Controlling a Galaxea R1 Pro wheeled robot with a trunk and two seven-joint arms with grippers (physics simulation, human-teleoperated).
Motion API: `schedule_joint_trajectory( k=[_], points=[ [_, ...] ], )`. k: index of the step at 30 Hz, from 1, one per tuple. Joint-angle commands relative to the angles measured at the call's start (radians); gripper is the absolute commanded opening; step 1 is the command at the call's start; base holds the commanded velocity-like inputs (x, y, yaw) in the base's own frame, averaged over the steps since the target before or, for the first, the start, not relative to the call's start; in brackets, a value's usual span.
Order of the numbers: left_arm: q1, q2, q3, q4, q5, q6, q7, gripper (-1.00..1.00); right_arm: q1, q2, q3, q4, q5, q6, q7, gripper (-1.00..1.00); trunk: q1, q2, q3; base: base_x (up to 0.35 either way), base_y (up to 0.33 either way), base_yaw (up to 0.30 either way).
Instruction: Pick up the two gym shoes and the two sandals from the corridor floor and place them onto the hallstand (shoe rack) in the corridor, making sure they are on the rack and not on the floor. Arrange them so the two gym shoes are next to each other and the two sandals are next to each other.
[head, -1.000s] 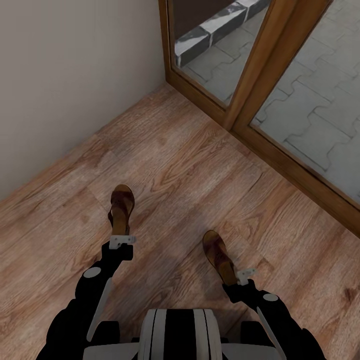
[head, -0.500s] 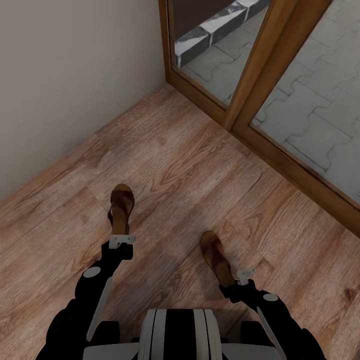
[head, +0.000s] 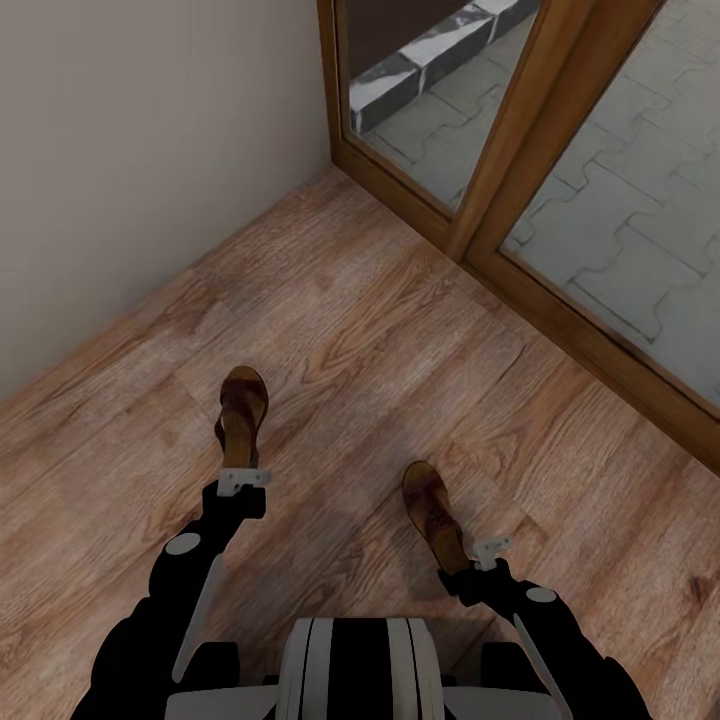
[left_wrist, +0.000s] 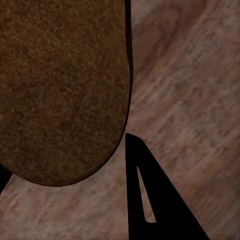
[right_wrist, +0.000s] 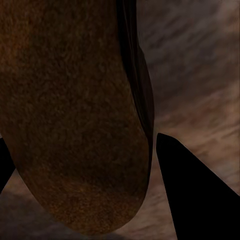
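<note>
Two sandals held above corridor floor (head: 400, 330): left gripper (head: 243, 482) clamps one (head: 242, 415), right gripper (head: 484, 553) the other (head: 432, 512).

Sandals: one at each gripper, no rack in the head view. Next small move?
Probably turn the base to bring the rack into view. The left gripper and right gripper each have a sandal between their fingers, apparently held over the floor.

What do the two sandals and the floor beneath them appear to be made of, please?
The left sandal and right sandal look like dark brown leather or suede; the wrist views show a matte, grainy sole. The floor looks like warm brown wood planks with visible grain, possibly laminate.
</note>
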Motion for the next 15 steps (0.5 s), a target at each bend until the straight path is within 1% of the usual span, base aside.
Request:
schedule_joint_trajectory(
  k=[1,2,15],
  points=[
    [0.0,0.0,0.0,-0.001,-0.006,0.005,0.0,-1.0,0.0,-0.001,0.001,-0.001,0.0,0.006,0.001,-1.0,0.0,0.0,0.0,0.0,0.0,0.0],
    [0.0,0.0,0.0,-0.002,-0.006,0.005,0.0,-1.0,0.0,-0.001,0.001,-0.002,0.0,0.006,0.001,-1.0,0.0,0.0,0.0,0.0,0.0,0.0],
    [0.0,0.0,0.002,-0.002,-0.006,0.005,0.001,-1.0,0.0,0.002,0.002,-0.006,0.0,0.007,0.0,-1.0,-0.006,0.003,0.05,0.0,0.0,0.0]
  ],
)
